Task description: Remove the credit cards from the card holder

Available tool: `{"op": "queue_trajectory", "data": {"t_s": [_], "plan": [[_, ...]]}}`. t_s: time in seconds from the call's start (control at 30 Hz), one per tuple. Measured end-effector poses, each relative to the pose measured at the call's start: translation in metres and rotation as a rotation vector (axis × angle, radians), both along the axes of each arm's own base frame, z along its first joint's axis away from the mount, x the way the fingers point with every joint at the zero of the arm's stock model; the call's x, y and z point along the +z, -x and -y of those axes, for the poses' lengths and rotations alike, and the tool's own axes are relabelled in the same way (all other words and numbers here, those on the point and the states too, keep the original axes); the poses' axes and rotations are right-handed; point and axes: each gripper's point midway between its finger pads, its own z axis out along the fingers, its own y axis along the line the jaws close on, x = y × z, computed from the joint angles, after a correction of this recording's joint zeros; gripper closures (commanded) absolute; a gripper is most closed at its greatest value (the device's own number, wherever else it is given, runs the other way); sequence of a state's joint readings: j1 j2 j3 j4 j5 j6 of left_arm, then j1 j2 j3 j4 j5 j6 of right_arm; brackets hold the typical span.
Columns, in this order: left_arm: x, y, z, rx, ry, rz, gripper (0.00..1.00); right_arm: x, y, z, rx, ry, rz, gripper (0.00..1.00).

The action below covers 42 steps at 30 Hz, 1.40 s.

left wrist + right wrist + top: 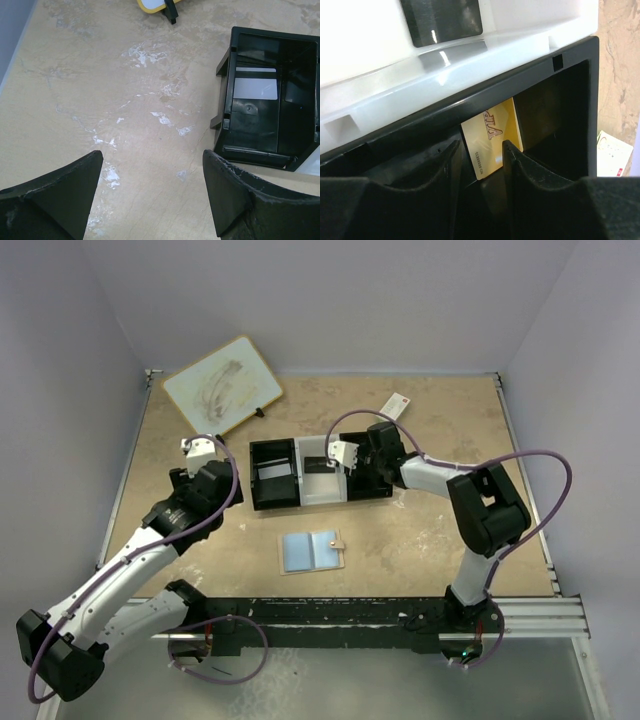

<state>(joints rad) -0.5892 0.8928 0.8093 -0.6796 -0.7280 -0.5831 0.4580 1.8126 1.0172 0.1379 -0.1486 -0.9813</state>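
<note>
Inside right compartment of tray (530, 75), gold card (490, 135) beneath parted right fingers (427, 167).

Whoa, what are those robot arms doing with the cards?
The right gripper is over the right end section of the tray, jaws parted. A gold card sits in that section just beyond its fingers. The middle section has a dark card and the left one a pale card. The left gripper hangs open over the table beside the tray, holding nothing. The card holder lies open nearer the arms.
</note>
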Motion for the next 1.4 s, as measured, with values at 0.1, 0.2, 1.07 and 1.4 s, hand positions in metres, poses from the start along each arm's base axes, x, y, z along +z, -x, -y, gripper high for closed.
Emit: {"op": "queue_trajectory", "data": {"t_s": [0.1, 0.2, 1.07, 1.4], "plan": [[0.0, 0.0, 0.001, -0.005, 0.003, -0.002, 0.21, 0.003, 0.0, 0.001, -0.008, -0.001, 0.004, 0.58], [-0.002, 0.0, 0.002, -0.008, 0.002, -0.009, 0.21, 0.016, -0.007, 0.003, -0.048, -0.021, 0.042, 0.58], [0.014, 0.006, -0.014, 0.064, 0.01, 0.064, 0.18, 0.142, 0.136, -0.099, -0.833, -1.048, -0.366, 0.43], [0.029, 0.012, -0.026, 0.111, 0.031, 0.131, 0.18, 0.05, 0.217, -0.145, -0.967, -0.776, -0.466, 0.41]]}}
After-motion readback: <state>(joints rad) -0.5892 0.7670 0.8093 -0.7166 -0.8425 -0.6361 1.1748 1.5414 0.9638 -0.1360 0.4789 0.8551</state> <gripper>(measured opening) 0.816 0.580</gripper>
